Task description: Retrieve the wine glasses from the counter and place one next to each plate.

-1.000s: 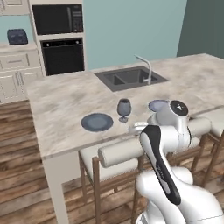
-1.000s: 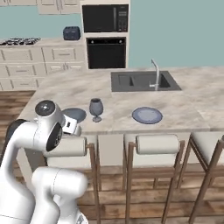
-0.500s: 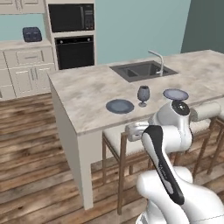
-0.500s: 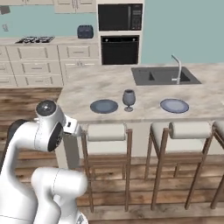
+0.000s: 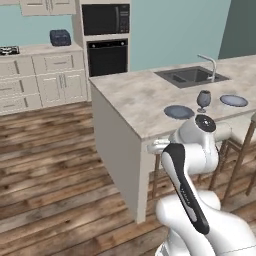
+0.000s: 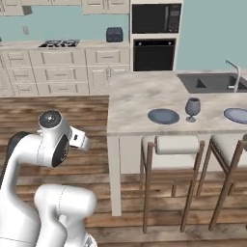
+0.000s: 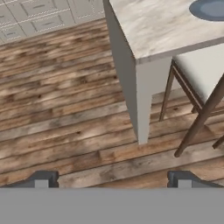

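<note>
Hand (image 7: 112, 179) spread wide and empty, two dark blunt fingertips (image 7: 41, 178) poking up over striped brown wood-plank floor (image 7: 65, 118). Just ahead, the square corner of the island bench (image 7: 148, 26), mottled beige stone slab on a plain pale panel leg. Beside that leg, a stool (image 7: 199, 83) with a pale padded seat and slim dark-brown wooden legs. At the top edge, the curved rim of a flat grey-blue plate (image 7: 210, 8).

From the base cameras: near plate (image 6: 163, 116) lying flat on the marble top, round and matte with a darker rim. Right next to it, but not touching, one wine glass (image 6: 192, 109), smoky, translucent, upright on a short stem and round foot. Second plate (image 6: 237, 115) further along, well apart from the glass. Dark rectangular sink (image 6: 212, 83) with a slender curved tap behind. Far wall: cream panelled cabinets (image 6: 62, 72) under a pale worktop, black glossy oven (image 6: 153, 55), small boxy dark-blue toaster (image 6: 115, 34) against teal backsplash.
</note>
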You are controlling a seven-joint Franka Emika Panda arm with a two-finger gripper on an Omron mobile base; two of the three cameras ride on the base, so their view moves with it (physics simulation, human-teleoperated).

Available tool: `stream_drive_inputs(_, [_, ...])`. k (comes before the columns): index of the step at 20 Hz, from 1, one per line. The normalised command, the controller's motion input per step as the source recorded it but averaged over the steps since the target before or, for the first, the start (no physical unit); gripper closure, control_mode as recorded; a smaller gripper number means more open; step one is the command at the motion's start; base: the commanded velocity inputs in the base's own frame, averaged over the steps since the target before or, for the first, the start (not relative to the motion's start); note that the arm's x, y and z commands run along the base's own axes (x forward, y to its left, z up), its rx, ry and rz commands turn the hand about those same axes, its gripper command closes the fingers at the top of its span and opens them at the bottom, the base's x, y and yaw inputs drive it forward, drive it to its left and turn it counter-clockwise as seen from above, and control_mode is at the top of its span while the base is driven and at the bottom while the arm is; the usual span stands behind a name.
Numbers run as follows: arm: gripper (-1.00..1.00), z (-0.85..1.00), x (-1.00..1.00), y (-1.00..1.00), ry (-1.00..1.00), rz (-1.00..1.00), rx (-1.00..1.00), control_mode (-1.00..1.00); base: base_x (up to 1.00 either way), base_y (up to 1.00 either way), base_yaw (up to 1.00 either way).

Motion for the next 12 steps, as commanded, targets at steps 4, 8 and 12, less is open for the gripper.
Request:
stream_drive_inputs(4, [-1.00, 0.00, 0.00, 0.00, 0.00, 0.00, 0.00, 1.00, 0.02, 1.00, 0.00])
stream_drive_inputs(8, [-1.00, 0.00, 0.00, 0.00, 0.00, 0.00, 0.00, 1.00, 0.12, 1.00, 0.00])
stream_drive_inputs(12, [-1.00, 0.00, 0.00, 0.00, 0.00, 0.00, 0.00, 1.00, 0.33, 1.00, 0.00])
